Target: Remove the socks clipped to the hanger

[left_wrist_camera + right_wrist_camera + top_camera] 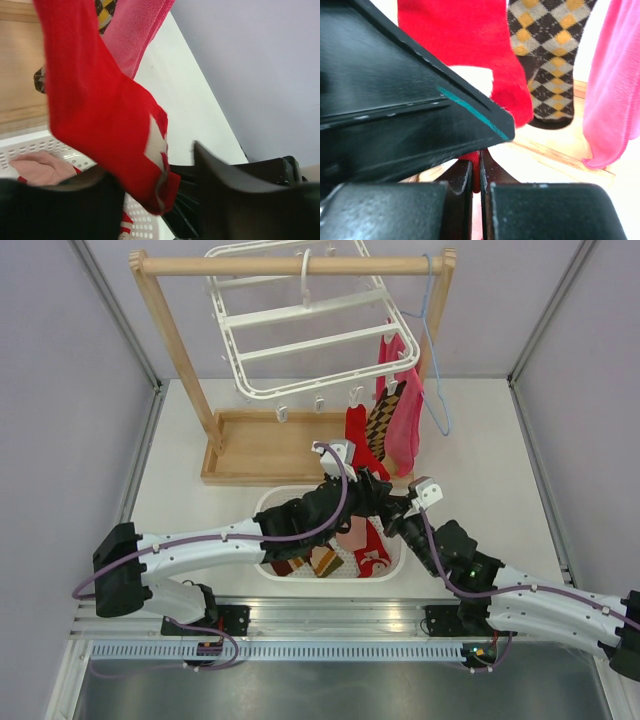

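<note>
The left tool [150, 167] is standing half open. Its two black fingers [235, 200] are spreading on either side of the red sock [95, 110]. The sock's toe, marked with a white patch, is hanging down into the gap. One finger seems to be brushing the soft knit without clamping it.

The right tool [480, 172] is clenching almost fully, its dark matte fingers leaving only a slit. A thin sliver of red fabric is sitting pinched in that slit. It appears to be the lower tip of the same red sock, though the left tool's black body is blocking much of that view.

The sock is hanging just above and between both tools, from a small clip [355, 395] on the near right edge of the hanger [300, 335]. The hanger is a white plastic rectangular frame with crossbars, dangling by its hook from the wooden rack [175, 335]. A brown-and-cream diamond sock [547, 60] is hanging just beside the red one, and a larger plain pink cloth [615, 90] is hanging on its other side.

Directly beneath the tools, a white perforated basket [265, 512] is resting on the pale worktop [480, 470]. It is holding other socks [372, 552], red-and-white, pale pink and brown.
</note>
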Controlling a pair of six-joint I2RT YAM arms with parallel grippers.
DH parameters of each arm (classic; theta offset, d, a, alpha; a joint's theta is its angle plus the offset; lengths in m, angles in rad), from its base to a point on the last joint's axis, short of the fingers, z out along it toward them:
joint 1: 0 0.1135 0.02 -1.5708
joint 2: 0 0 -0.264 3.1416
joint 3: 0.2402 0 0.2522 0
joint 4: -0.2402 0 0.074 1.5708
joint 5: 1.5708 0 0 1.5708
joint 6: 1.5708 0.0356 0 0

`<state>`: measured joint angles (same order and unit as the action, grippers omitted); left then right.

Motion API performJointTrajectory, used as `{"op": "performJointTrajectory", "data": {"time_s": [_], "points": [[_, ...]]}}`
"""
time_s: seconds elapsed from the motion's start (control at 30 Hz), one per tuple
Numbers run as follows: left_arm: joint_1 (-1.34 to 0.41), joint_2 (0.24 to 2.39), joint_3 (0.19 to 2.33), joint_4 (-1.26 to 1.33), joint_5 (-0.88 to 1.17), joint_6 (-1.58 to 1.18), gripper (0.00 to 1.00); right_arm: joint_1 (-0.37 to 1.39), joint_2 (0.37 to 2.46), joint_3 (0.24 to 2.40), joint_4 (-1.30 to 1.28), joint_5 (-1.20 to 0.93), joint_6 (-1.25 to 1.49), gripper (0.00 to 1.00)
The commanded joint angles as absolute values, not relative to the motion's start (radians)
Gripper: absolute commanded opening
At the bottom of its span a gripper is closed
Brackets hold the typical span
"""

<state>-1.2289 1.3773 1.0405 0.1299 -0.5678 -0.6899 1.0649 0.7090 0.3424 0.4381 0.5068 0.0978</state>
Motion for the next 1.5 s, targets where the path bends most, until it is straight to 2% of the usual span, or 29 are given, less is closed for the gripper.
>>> {"op": "performJointTrajectory", "data": {"time_s": [0.0,0.03,0.13,0.4,0.57,0.63,0.73,0.9,1.1,1.47], "points": [[-1.239,1.336,1.028,0.169,-0.583,-0.700,0.64,1.066,0.680,0.334,0.446,0.534,0.098,0.01],[-1.239,1.327,1.019,0.169,-0.586,-0.696,0.76,1.065,0.670,0.334,0.437,0.535,0.101,0.01],[-1.238,1.313,1.006,0.166,-0.601,-0.689,1.00,1.065,0.664,0.331,0.430,0.537,0.100,0.01],[-1.239,1.240,0.948,0.169,-0.669,-0.655,1.00,1.066,0.686,0.339,0.425,0.528,0.103,0.01],[-1.235,1.195,0.896,0.332,-0.723,-0.432,1.00,1.066,0.703,0.344,0.428,0.509,0.106,0.01],[-1.221,1.154,0.841,0.494,-0.669,-0.288,1.00,1.068,0.701,0.345,0.425,0.503,0.107,0.01],[-1.149,1.092,0.780,0.598,-0.525,-0.221,1.00,1.074,0.686,0.350,0.407,0.495,0.107,0.01],[-1.045,1.055,0.776,0.621,-0.272,-0.215,1.00,1.074,0.626,0.400,0.292,0.583,0.117,0.01],[-1.029,1.087,0.824,0.689,-0.103,-0.207,1.00,1.074,0.600,0.443,0.201,0.611,0.123,0.01],[-1.009,1.198,0.945,0.727,-0.212,-0.167,1.00,1.075,0.506,0.434,0.134,0.594,0.144,0.01]]}}
